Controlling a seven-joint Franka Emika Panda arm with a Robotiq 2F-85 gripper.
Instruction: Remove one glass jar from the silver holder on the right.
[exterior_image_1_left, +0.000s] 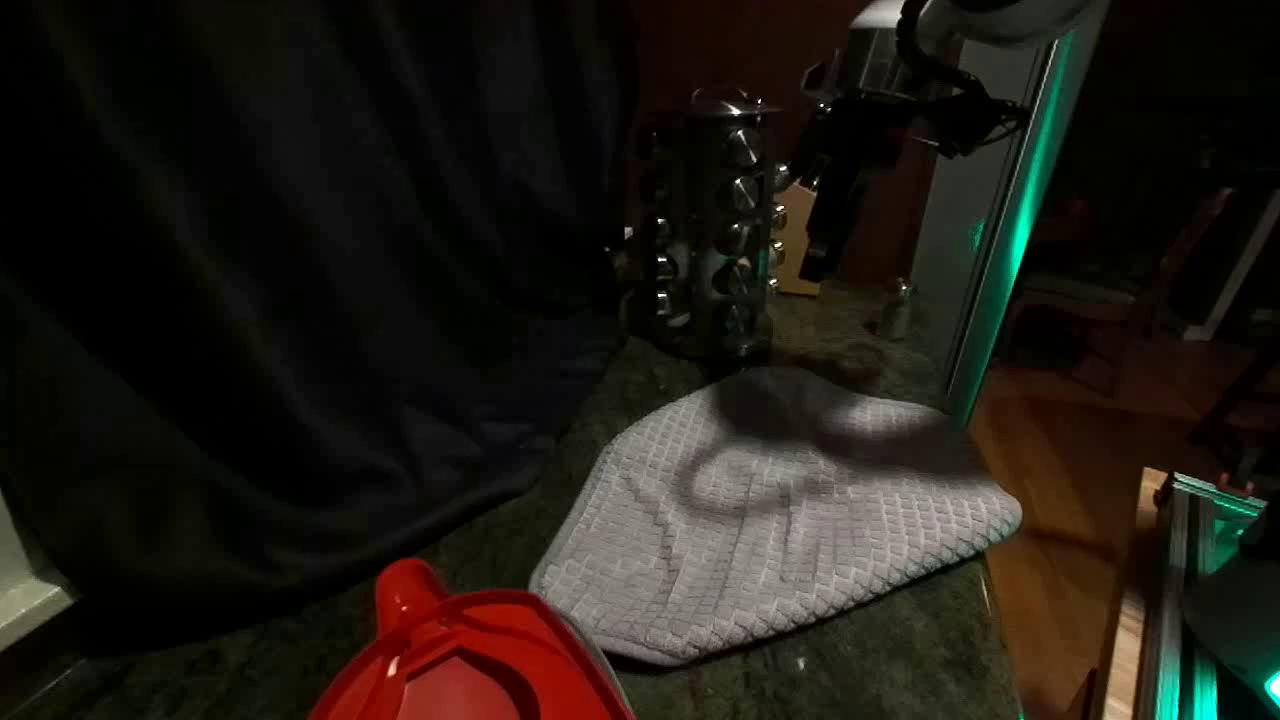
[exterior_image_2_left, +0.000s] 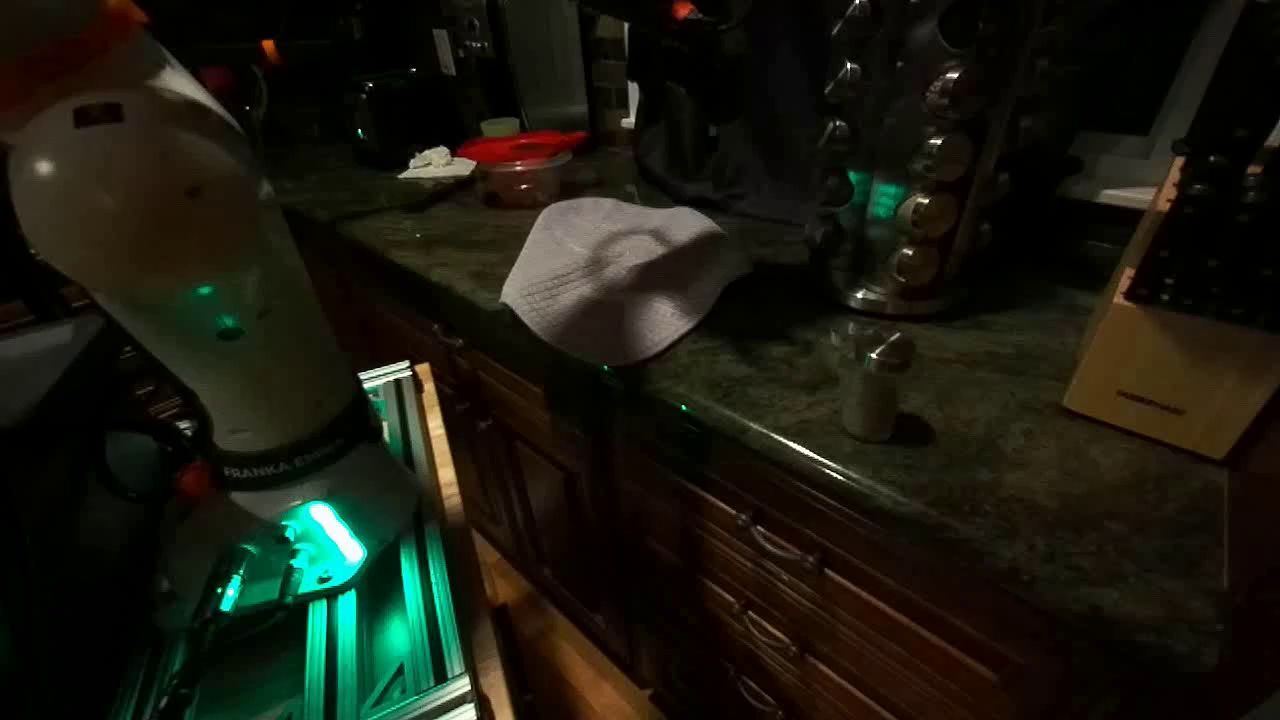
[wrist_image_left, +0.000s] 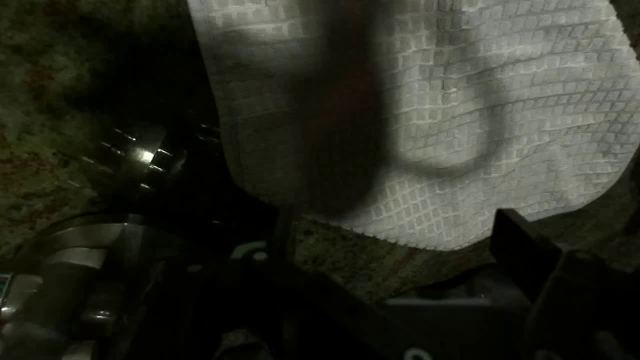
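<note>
Several jars (exterior_image_2_left: 942, 157) lid-outward, holder (exterior_image_1_left: 735, 106) upright

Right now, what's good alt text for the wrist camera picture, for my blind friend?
The robot's open gripper hangs over a dark counter where a pale cloth lies partly shadowed; what looks like the silver jar holder shows dimly at lower left.

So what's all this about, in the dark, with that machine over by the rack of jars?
A robot arm has the job of taking one of the glass jars from a silver rack. Right now its hand is beside the rack, open and gripping nothing; it's too dark to tell whether it touches the rack. A small lidded jar stands by itself on the counter; whether it belongs to the rack, I can't tell.
</note>
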